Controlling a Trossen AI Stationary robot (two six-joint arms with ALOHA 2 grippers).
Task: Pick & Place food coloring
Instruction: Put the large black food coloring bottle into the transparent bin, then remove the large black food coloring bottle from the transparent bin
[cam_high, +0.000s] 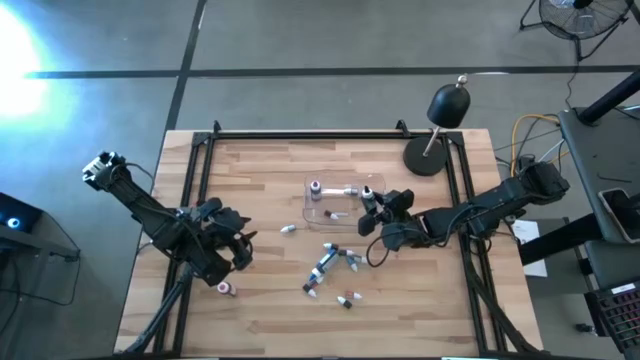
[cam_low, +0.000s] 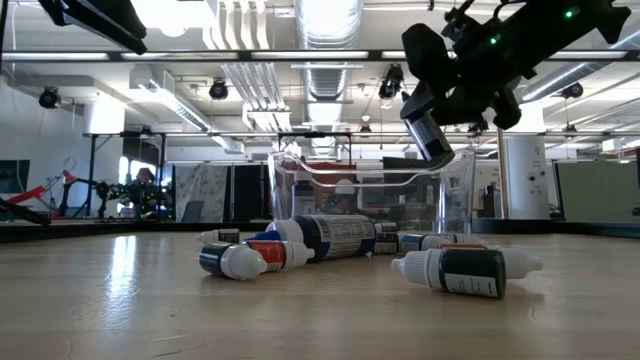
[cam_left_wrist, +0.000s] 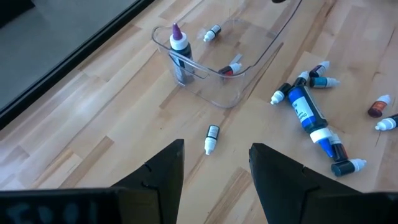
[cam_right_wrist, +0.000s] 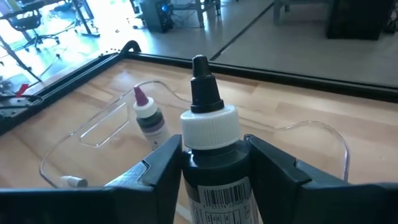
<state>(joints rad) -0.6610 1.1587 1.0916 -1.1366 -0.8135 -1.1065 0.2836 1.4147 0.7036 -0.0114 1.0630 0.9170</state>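
Several tiny food coloring bottles lie on their sides on the wood table: a cluster, a pair, one and one. A clear tray holds a purple-capped bottle standing upright and a white-capped dark red one lying flat. My right gripper hangs over the tray's right end, shut on a dark bottle with a white collar and black nozzle. My left gripper hovers open over the table's left part, touching nothing. My right gripper pinches the dark bottle's body just below the white collar, one finger on each side. The bottle stands across the fingers, its nozzle pointing up above them. It is lifted clear above the tray, tilted.
A black lamp-like object with a round base stands at the table's far right corner. Black rails frame the table. Bare wood lies along the near edge and in the far left part. Cables hang off the right side.
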